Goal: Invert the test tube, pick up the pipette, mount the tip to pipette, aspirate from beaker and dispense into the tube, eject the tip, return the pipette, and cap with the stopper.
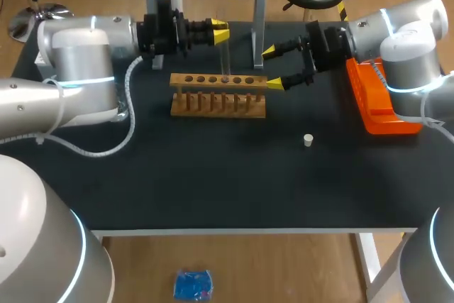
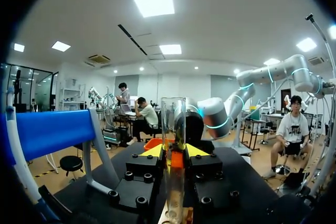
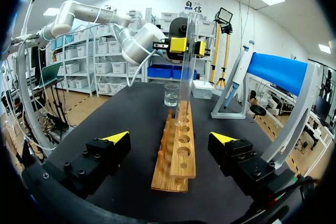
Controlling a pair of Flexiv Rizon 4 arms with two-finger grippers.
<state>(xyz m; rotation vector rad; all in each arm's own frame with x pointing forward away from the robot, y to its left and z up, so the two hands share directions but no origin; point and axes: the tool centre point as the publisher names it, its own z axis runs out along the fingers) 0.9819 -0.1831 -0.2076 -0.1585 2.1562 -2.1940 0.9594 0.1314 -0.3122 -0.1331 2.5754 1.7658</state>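
A stopper (image 1: pixel 308 140) lay right of the rack (image 1: pixel 218 94), an orange box (image 1: pixel 376 101) farther right. The tube (image 1: pixel 225 58) stood upright over the rack, gripped by the left end effector (image 1: pixel 220 31); the right end effector (image 1: pixel 272 67) gaped beside the rack.
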